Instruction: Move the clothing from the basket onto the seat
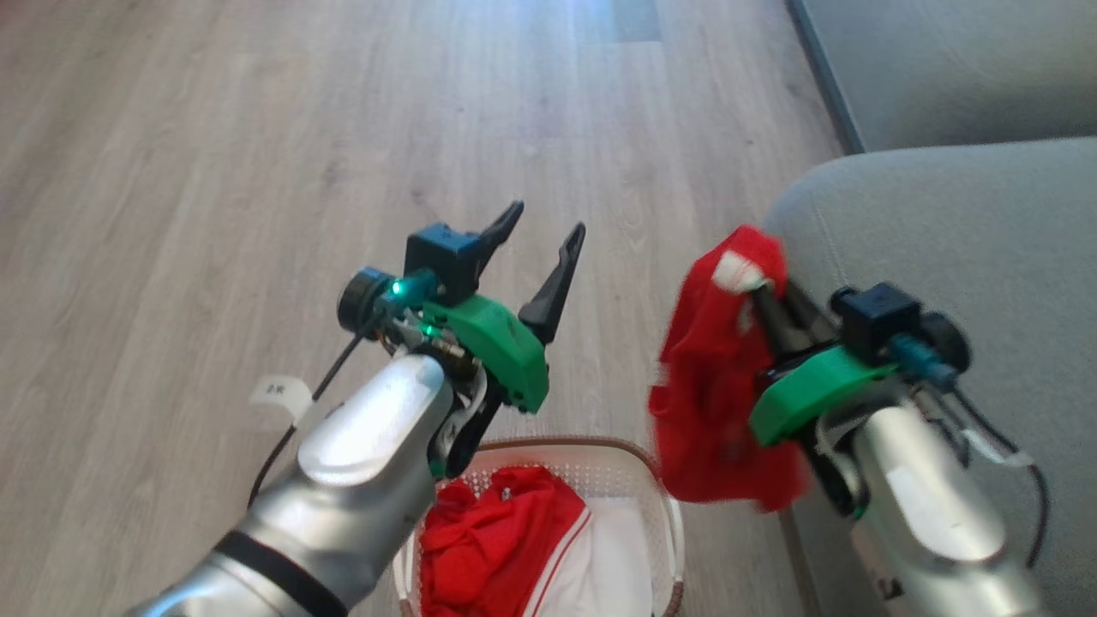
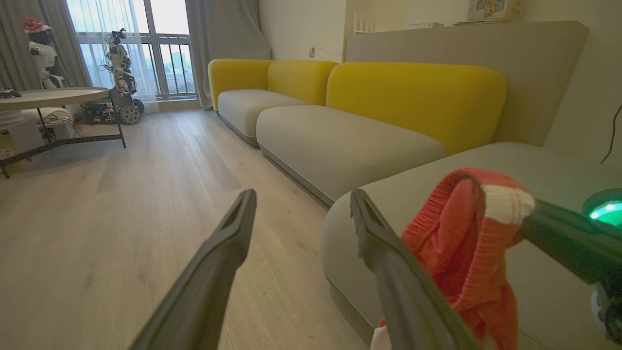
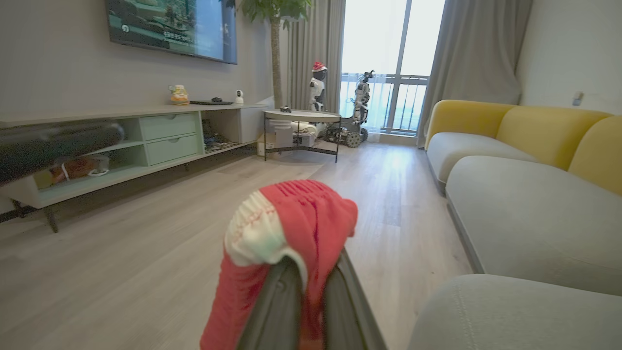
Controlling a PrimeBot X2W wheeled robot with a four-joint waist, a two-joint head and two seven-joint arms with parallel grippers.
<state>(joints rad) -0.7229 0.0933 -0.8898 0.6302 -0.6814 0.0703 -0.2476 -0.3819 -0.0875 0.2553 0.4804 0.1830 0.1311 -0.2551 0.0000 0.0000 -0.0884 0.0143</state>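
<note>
Red clothing hangs pinched in the closed right claw; left claw gapes empty.

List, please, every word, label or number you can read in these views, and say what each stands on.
Nothing here can be read for certain.
White tag on a black cable: dark marks, too blurred to read.
Television screen: a line of small characters, too small to read.
Boxes atop the partition: print too small to read.
Red clothing: no legible label.
</note>
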